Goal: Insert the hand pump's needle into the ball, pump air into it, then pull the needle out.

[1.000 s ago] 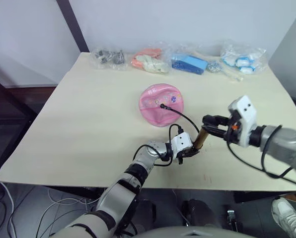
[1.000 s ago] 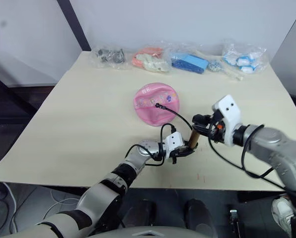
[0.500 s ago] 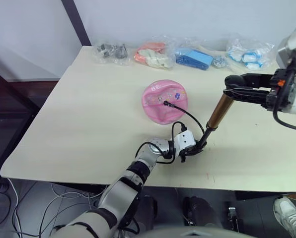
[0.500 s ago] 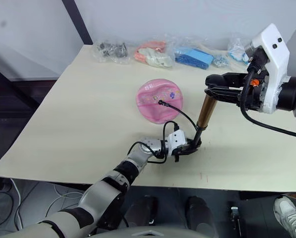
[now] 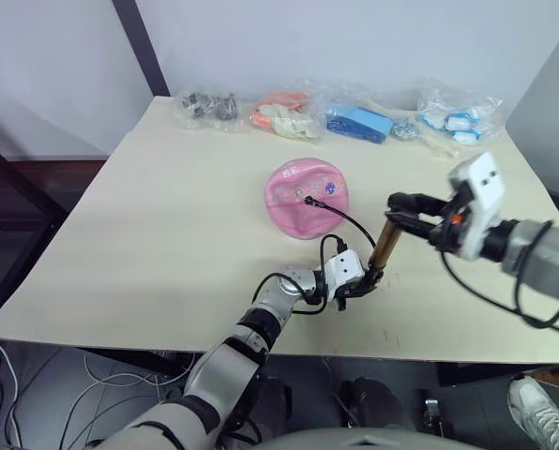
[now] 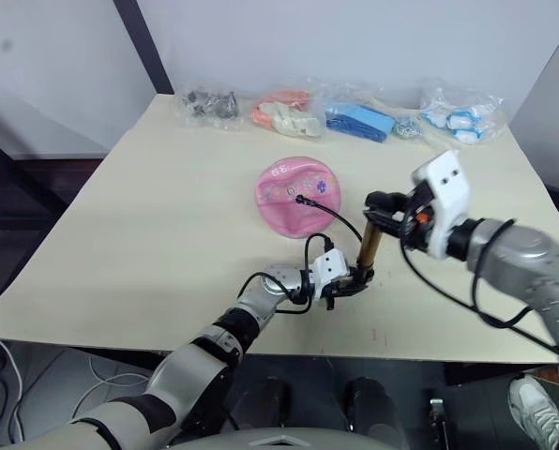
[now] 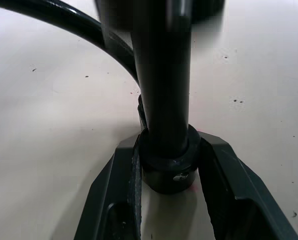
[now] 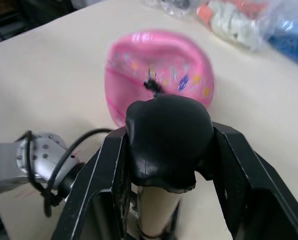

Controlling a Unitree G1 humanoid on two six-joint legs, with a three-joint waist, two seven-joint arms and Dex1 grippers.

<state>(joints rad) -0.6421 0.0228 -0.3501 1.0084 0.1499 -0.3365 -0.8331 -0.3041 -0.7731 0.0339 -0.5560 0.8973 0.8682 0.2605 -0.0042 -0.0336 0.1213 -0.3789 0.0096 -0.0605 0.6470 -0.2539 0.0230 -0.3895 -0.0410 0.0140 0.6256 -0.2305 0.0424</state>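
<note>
The pink ball (image 5: 306, 196) lies partly deflated in the middle of the table. The needle's black fitting (image 5: 308, 200) sits in its top, and the thin black hose (image 5: 355, 225) curves down to the hand pump (image 5: 383, 246). The gold pump stands upright and slightly tilted near the table's front. My left gripper (image 5: 365, 282) is shut on the pump's black bottom cap (image 7: 169, 172), held against the table. My right gripper (image 5: 399, 204) is shut on the black knob handle (image 8: 168, 140) at the top, with the gold tube showing below it.
Several clear plastic bags line the table's far edge: dark parts (image 5: 207, 106), orange-pink items (image 5: 283, 114), blue items (image 5: 357, 122) and white-blue items (image 5: 458, 117). The table's front edge (image 5: 289, 349) is a short way in front of the pump.
The right gripper has pushed the knob handle back down from its raised, extended position half a second ago; one second ago it was also low. The left gripper stays on the base.
</note>
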